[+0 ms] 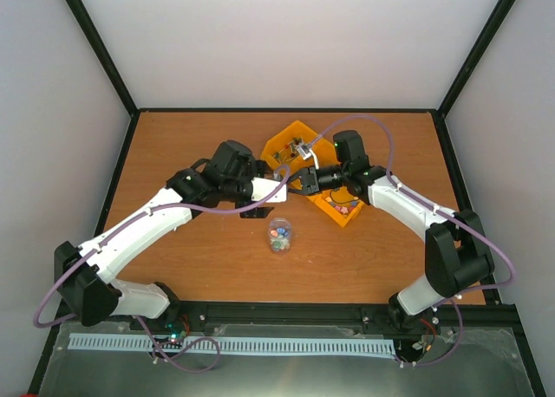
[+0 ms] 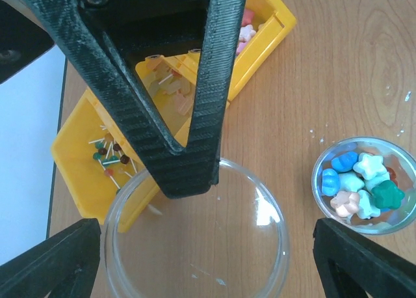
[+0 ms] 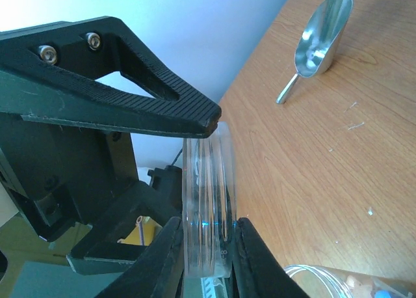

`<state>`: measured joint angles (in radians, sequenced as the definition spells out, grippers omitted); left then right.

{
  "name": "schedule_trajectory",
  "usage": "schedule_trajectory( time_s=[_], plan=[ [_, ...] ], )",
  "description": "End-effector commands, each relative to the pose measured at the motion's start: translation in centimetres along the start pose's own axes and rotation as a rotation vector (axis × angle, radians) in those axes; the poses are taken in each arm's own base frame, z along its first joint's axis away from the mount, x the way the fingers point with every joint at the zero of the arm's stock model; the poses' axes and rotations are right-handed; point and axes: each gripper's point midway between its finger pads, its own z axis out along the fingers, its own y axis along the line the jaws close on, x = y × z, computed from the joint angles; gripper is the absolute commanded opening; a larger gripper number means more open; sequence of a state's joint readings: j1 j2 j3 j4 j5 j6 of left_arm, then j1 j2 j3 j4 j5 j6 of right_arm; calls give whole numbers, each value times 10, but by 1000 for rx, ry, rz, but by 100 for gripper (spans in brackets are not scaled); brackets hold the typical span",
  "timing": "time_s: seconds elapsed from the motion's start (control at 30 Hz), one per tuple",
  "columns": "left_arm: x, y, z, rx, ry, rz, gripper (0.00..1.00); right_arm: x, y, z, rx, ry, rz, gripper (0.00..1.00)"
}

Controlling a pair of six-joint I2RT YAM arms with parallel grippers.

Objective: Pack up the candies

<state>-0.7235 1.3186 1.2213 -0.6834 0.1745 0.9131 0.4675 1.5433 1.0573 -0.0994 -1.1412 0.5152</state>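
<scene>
Pastel candies (image 2: 361,184) fill a small clear jar (image 1: 280,235) standing open on the wooden table. More candies (image 2: 246,34) lie in a yellow bin (image 1: 342,208). My right gripper (image 3: 208,228) is shut on a clear round lid (image 3: 208,181), pinching it across its thickness. The two grippers meet above the table behind the jar. My left gripper (image 2: 208,262) stands open, one finger on each side of the lid (image 2: 214,213), with a gap showing on the right side. The right gripper's black finger (image 2: 195,116) reaches over the lid's far rim.
A second yellow bin (image 2: 84,174) holds thin pins with red and green heads; it sits at the back centre (image 1: 290,146). A metal scoop (image 3: 320,41) lies on the table. The jar's rim (image 3: 325,278) is well below the lid.
</scene>
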Motion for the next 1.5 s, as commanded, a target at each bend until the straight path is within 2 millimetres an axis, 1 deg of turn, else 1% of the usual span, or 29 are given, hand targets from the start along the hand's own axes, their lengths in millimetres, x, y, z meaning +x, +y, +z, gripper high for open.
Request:
schedule_trajectory(
  time_s=[0.0, 0.27, 0.53, 0.6, 0.63, 0.67, 0.73, 0.77, 0.8, 0.87, 0.97, 1.0, 1.17, 1.3, 1.47],
  plan=[
    [-8, 5, -2, -32, -14, 57, 89, 2, 14, -1, -34, 3, -29, 3],
    [-9, 7, -2, -36, -15, 61, 80, 4, 16, -1, -42, 7, -20, 3],
    [-9, 14, -2, -71, -8, 41, 71, 5, 15, 0, -47, 11, -6, 3],
    [-10, 14, -2, -68, -14, 31, 67, 4, 15, 0, -48, 11, -5, 3],
    [-10, 13, -2, -64, -15, 26, 66, 5, 15, 0, -48, 11, -5, 4],
    [-11, 11, -2, -57, -19, 19, 64, 5, 15, 0, -49, 11, -11, 12],
    [-10, 7, -2, -34, -20, -9, 60, 6, 15, -1, -44, 11, -31, 38],
    [-10, 3, -3, -18, -21, -23, 59, 6, 14, -2, -32, 8, -48, 47],
    [-8, -1, -2, -3, -18, -40, 59, 7, 13, -3, -19, 8, -64, 55],
    [-2, -8, 0, 17, -2, -73, 59, 8, 10, -7, 14, 9, -108, 66],
    [11, -18, 5, 39, 35, -131, 59, 11, 4, -15, 77, 17, -193, 74],
    [12, -21, 4, 49, 32, -160, 59, 12, 2, -18, 97, 22, -220, 77],
    [10, -42, 1, 175, 12, -283, 60, 22, -18, -35, 204, 15, -311, 86],
    [10, -57, 5, 260, 25, -364, 60, 27, -22, -45, 281, -10, -422, 92],
    [13, -66, 13, 304, 35, -399, 60, 35, -28, -54, 362, -48, -530, 96]
  ],
)
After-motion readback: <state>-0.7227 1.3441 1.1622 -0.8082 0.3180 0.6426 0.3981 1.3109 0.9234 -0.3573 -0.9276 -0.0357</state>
